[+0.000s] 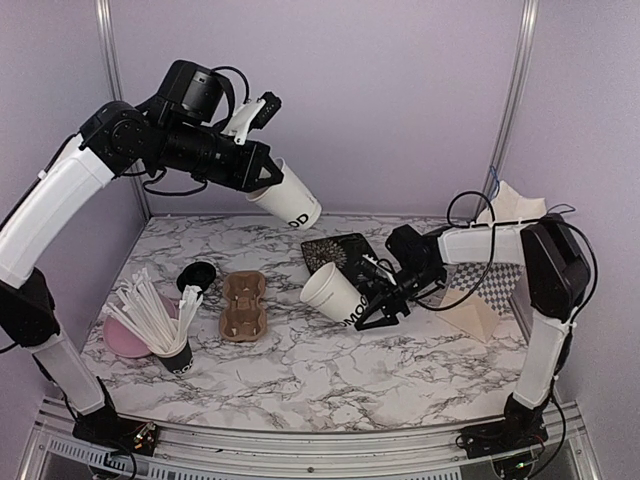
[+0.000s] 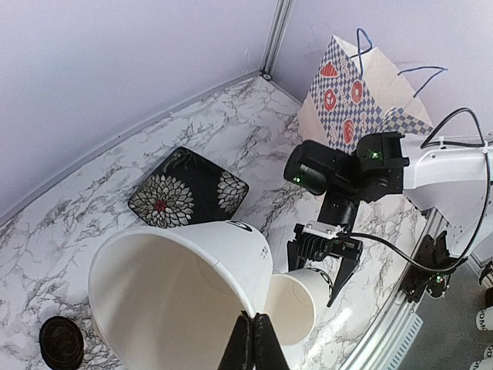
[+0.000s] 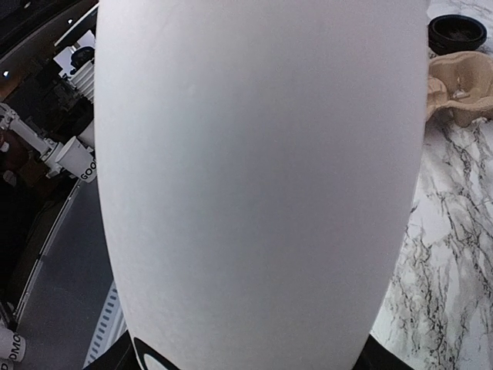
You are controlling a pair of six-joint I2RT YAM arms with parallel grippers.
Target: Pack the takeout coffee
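Observation:
Both takeout coffee cups are off the table and neither has a lid on. My left gripper point(image 1: 262, 182) is raised high at the back and is shut on the rim of one white paper cup point(image 1: 288, 201), which hangs tilted with its base to the right. In the left wrist view its fingertips point(image 2: 254, 327) pinch that cup's rim point(image 2: 177, 293). My right gripper point(image 1: 378, 300) is shut around the side of the second white cup point(image 1: 334, 293), tipped on its side low over the table, mouth to the left. This cup point(image 3: 262, 177) fills the right wrist view.
A brown cardboard cup tray point(image 1: 243, 305) lies left of centre, with a black lid point(image 1: 197, 272) beside it. A black cup of white sticks point(image 1: 165, 335) and a pink object point(image 1: 125, 338) are at the front left. A floral black plate point(image 1: 335, 250) and a patterned paper bag point(image 1: 495, 285) sit behind and to the right.

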